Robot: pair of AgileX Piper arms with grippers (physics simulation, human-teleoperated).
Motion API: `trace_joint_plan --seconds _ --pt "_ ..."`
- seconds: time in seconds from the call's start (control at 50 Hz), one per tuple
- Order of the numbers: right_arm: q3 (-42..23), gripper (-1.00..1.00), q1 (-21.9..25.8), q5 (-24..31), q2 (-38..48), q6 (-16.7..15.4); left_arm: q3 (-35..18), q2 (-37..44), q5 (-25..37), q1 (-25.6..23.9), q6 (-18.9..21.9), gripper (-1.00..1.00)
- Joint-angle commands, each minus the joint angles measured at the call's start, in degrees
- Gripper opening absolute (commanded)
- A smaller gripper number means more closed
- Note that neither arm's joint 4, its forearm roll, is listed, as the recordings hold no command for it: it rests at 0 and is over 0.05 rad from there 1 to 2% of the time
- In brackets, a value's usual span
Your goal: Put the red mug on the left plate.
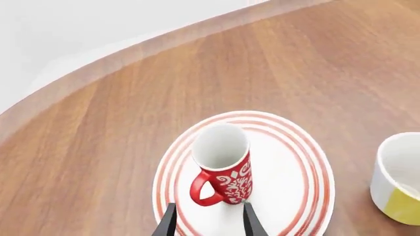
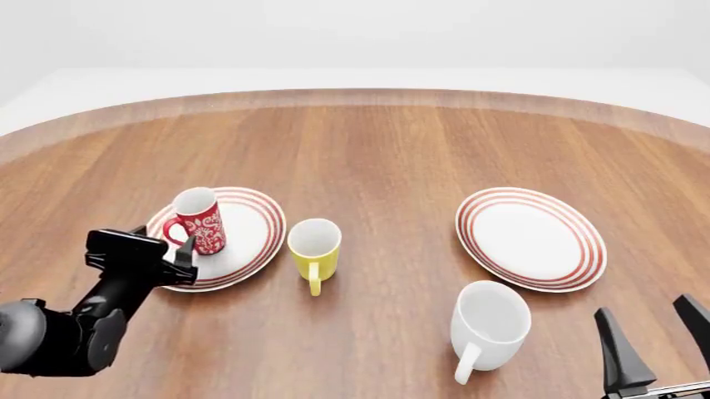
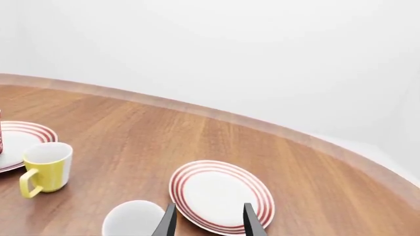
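The red mug (image 1: 223, 169) (image 2: 199, 220) with the white swirl pattern stands upright on the left plate (image 1: 288, 177) (image 2: 249, 229), toward the plate's near-left side. Its handle faces my left gripper. My left gripper (image 1: 208, 221) (image 2: 166, 241) is open just in front of the mug on the near-left side. Its fingertips flank the handle side close to the mug's base and hold nothing. My right gripper (image 2: 657, 337) (image 3: 208, 221) is open and empty near the front right edge of the table.
A yellow mug (image 2: 314, 245) (image 1: 400, 177) (image 3: 47, 167) stands just right of the left plate. A white mug (image 2: 488, 324) (image 3: 135, 219) stands at the front right. The second ringed plate (image 2: 530, 237) (image 3: 222, 194) lies behind it.
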Motion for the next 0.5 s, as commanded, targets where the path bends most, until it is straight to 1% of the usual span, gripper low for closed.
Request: trace_joint_plan --seconds 0.02,0.14,0.18,0.2,0.22,0.26,0.34,0.36,0.4,0.46,0.48,0.5 --pt "0.0 1.0 -0.33 -0.18 0.0 -0.8 5.83 -9.07 2.44 -1.6 -2.12 1.0" --pt "0.01 1.0 -0.34 -0.24 0.0 -1.65 10.65 -16.72 4.8 -2.42 -2.98 1.0" --pt "0.0 1.0 -0.37 -0.23 0.0 -1.71 11.21 -17.8 5.16 -2.55 -3.02 1.0" --pt "0.0 1.0 -0.29 -0.36 0.0 -2.09 13.68 -22.32 6.94 -2.72 -3.31 1.0" --pt "0.0 1.0 -0.29 -0.36 0.0 -2.09 13.67 -22.51 7.14 -2.72 -3.31 1.0" --pt "-0.01 1.0 -0.3 -0.48 0.0 -2.47 15.72 -26.49 8.76 -2.87 -3.63 1.0" --pt "-0.03 1.0 -0.24 -0.65 0.0 -3.02 17.61 -32.12 12.15 -2.28 -4.12 1.0" --pt "0.03 1.0 -0.47 -0.95 0.0 -3.09 18.63 -37.04 15.68 -2.08 -4.38 1.0" --pt "0.03 1.0 -0.4 -1.08 0.0 -3.2 18.86 -39.07 17.39 -2.05 -4.49 1.0" --pt "0.03 1.0 -0.4 -1.08 0.0 -3.2 18.85 -39.22 17.55 -2.05 -4.49 1.0" --pt "0.01 1.0 -0.1 -1.59 -0.01 -3.98 20.79 -53.67 29.33 -1.87 -5.29 1.0" --pt "0.0 1.0 -0.11 -1.6 -0.01 -3.99 20.88 -57.76 33.2 -1.78 -5.33 1.0"
